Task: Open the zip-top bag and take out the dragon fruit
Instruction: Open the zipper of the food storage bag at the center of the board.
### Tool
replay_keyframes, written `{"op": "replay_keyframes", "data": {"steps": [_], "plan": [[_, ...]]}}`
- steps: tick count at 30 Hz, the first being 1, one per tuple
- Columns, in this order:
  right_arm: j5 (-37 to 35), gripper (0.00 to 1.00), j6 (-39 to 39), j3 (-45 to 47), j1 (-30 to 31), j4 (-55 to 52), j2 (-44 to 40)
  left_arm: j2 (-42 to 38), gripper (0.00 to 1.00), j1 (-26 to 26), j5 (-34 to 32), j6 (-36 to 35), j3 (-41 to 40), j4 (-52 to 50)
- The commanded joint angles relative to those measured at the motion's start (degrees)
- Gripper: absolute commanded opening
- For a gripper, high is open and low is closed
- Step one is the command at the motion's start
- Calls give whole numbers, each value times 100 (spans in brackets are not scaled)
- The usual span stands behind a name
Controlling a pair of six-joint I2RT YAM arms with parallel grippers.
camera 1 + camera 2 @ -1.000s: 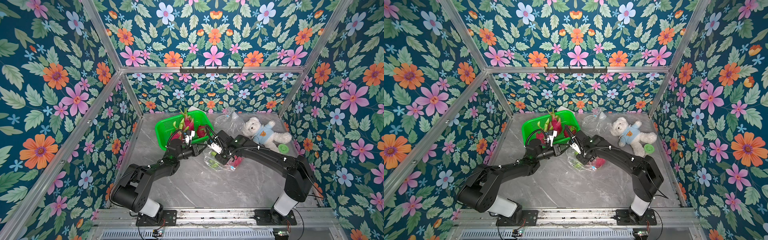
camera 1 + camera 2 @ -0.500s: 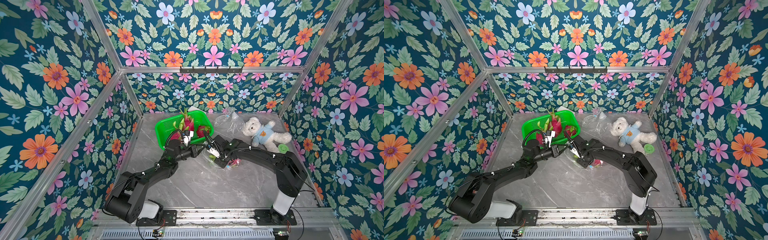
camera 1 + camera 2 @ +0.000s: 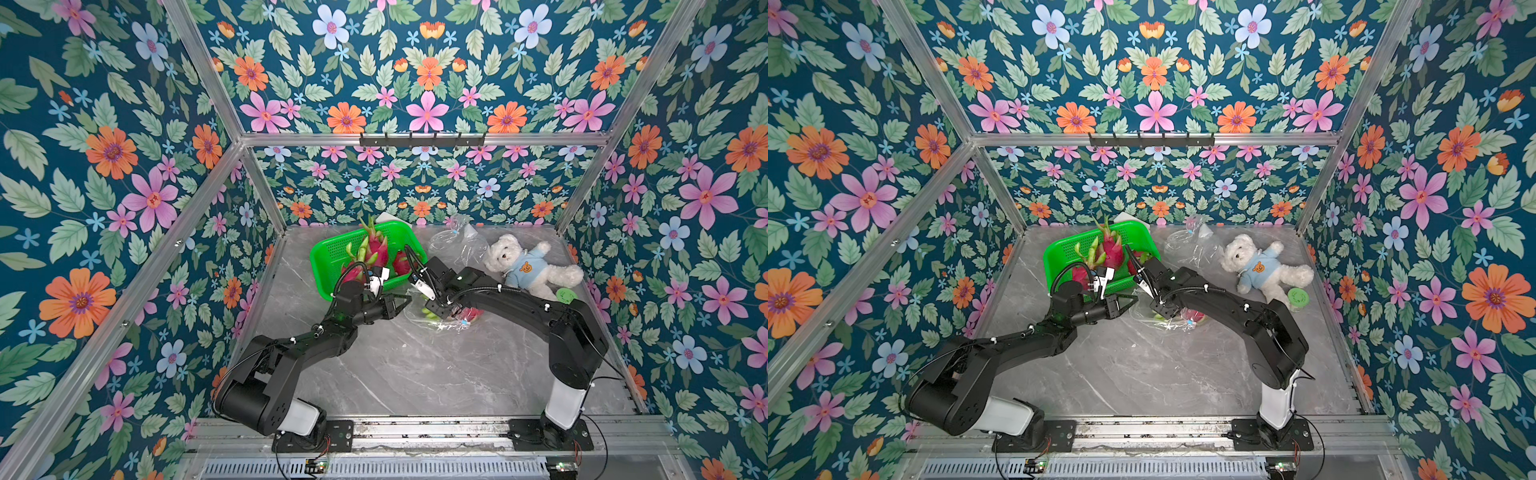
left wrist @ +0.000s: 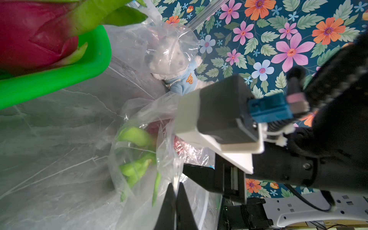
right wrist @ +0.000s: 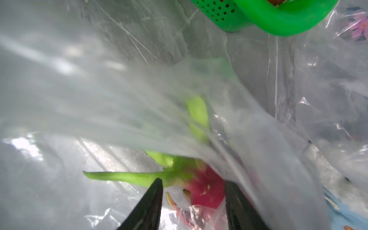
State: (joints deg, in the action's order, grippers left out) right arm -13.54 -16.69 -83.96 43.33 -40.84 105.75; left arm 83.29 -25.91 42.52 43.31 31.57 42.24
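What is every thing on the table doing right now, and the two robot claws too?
zip-top bag: crumpled, one fruit inside
dragon fruit in the bag: not yet out
dragon fruits in the basket: three, resting
green basket: upright, holding fruit
spare bag: crumpled, looks empty
teddy bear: lying on its back
left gripper: shut on the zip-top bag's plastic
right gripper: jaws apart around the bagged fruit, grip unclear

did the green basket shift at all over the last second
No. The green basket sits at the same spot by the back left corner of the table, with the same gap to the back edge, in both top views.
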Motion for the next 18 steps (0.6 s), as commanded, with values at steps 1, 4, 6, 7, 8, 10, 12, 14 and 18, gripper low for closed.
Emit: {"op": "replay_keyframes", "data": {"steps": [1, 4, 6, 7, 8, 10, 12, 14, 18], "plan": [[110, 51, -150, 6, 13, -278, 206, -75, 0, 7, 125, -11, 25, 145], [35, 51, -210, 150, 9, -335, 357, -215, 0, 16, 38, -128, 61, -40], [-8, 52, -234, 231, 8, -388, 416, -318, 0, 25, -51, -260, 107, -231], [21, 53, -237, 249, 9, -439, 422, -354, 0, 29, -88, -295, 120, -279], [41, 53, -235, 251, 9, -494, 446, -393, 0, 42, -114, -334, 138, -324], [118, 54, -200, 217, 10, -664, 459, -426, 0, 72, -152, -382, 173, -397], [176, 55, -177, 216, 9, -728, 429, -433, 0, 119, -165, -371, 174, -406], [40, 56, -211, 265, 9, -616, 487, -420, 0, 143, -149, -327, 156, -349], [-314, 57, -323, 165, 0, -430, 901, -410, 0, 148, -57, -211, 147, -210]]}}
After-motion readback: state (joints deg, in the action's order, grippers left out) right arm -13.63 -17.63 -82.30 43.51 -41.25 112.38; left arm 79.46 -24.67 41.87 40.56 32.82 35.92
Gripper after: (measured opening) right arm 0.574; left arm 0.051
